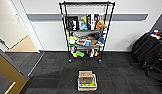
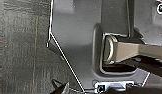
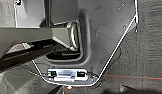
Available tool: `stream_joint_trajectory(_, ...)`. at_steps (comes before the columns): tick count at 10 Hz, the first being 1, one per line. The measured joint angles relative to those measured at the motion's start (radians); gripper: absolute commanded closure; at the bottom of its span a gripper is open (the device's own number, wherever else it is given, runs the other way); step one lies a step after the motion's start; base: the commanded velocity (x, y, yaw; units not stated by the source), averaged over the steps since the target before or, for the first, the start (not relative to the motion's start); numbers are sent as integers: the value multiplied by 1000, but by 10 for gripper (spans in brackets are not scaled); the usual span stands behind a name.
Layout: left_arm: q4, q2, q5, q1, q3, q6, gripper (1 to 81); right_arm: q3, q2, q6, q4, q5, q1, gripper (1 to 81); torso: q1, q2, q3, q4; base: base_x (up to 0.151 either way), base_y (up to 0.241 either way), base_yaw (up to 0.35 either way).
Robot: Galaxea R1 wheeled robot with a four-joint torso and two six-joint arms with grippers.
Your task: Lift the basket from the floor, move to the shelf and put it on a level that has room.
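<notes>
**Risk assessment: basket on floor, lift not yet begun**

The rectangular cream woven basket sits on the dark grey carpet-tile floor, well short of the tall black wire shelf rack that stands against the white wall. A brown cardboard box rests in the basket and rises above its rim; small yellow-green items lie beside it.

Gripper state: cannot be determined for either arm. Both wrist views present robot bodywork over carpet, and the fingers are not distinguishable.

Probable hazards:

1. Load shift. The box stands proud of the rim. An uneven lift would likely tilt the basket and let the box slide or topple out.
2. Placement fit. The uppermost wire tier appears bare, while the lower tiers are crowded with bags and boxes. The basket looks much narrower than the rack, but a skewed approach could catch a corner post.
3. Rack movement. The rack stands on casters; a push during placement may roll it.
</notes>
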Motion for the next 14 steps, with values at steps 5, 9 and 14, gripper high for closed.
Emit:
stream_joint_trajectory(5,0,0,-61,10,0,0,10,-9,-8,1,0,53,7,10,-1,0,0,0,143,0,0)
stream_joint_trajectory(9,0,7,-97,-68,2,0,10,-14,-8,1,-1,102,101,10,-1,0,0,0,189,0,0)
stream_joint_trajectory(14,0,3,-71,-158,1,0,10,-14,-23,3,-2,71,224,10,0,0,-1,0,188,0,0)
